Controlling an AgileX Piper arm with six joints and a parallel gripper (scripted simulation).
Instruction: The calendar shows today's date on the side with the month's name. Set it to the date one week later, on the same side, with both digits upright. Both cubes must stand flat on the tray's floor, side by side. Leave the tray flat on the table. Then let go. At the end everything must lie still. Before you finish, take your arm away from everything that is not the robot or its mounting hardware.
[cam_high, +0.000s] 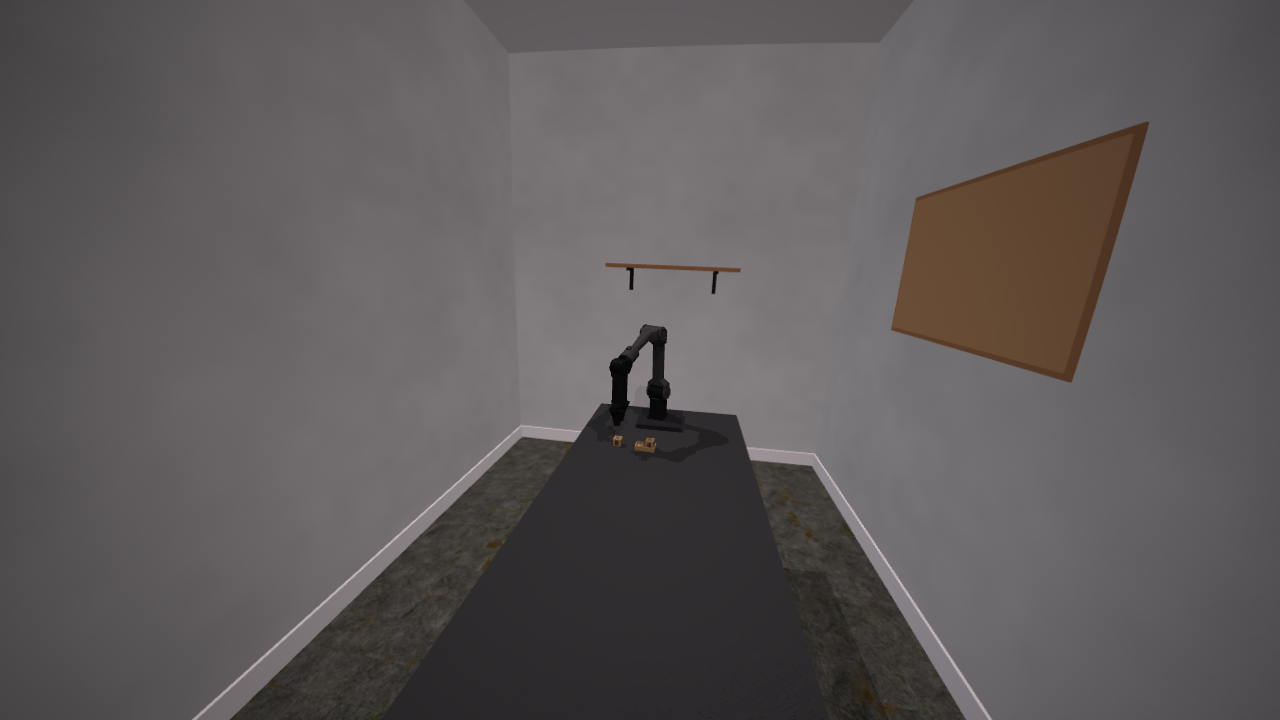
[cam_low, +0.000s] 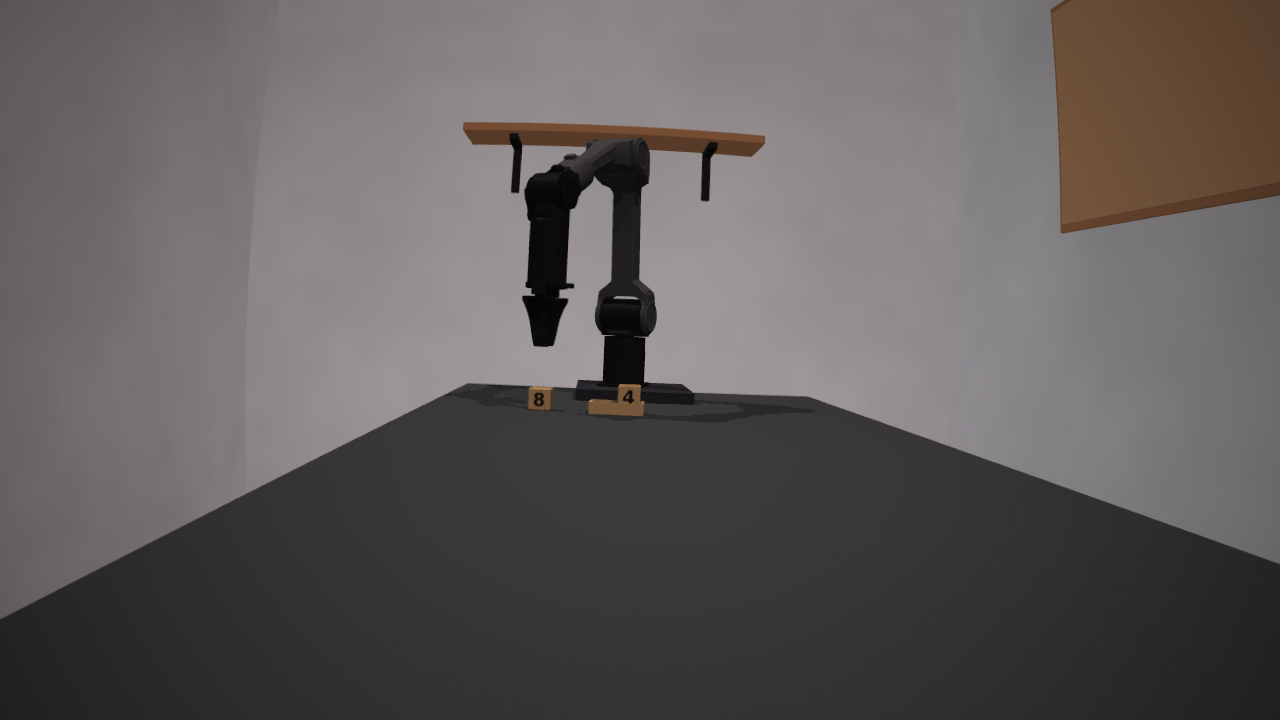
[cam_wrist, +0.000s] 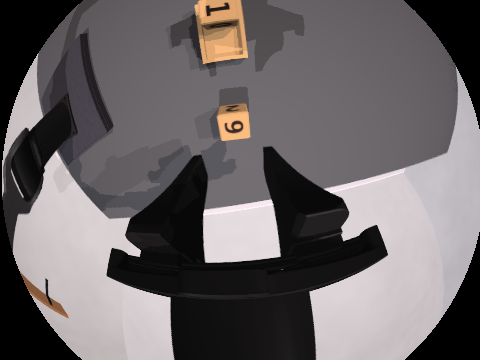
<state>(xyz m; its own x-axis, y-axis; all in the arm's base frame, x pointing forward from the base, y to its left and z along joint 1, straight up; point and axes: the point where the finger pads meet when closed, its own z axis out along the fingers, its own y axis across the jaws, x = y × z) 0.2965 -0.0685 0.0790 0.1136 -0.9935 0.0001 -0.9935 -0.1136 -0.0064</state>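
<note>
Two cubes: loose cube (cam_high: 617, 440) (cam_low: 539, 399) (cam_wrist: 233, 122) on table (cam_high: 653, 573) (cam_low: 626, 537) (cam_wrist: 350, 100), beside tray (cam_high: 643, 447) (cam_low: 614, 408) (cam_wrist: 225, 42) | exterior: 8 on loose cube, 4 on tray cube (cam_high: 650, 442) (cam_low: 628, 394) (cam_wrist: 218, 11) | wrist: 9 and 1 instead; gripper (cam_high: 616, 422) (cam_low: 543, 344) (cam_wrist: 233, 161) fingers apart, nothing between

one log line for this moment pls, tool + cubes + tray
tool: open, above loose cube | loose cube: on table, outside tray | tray: one cube in it
</note>
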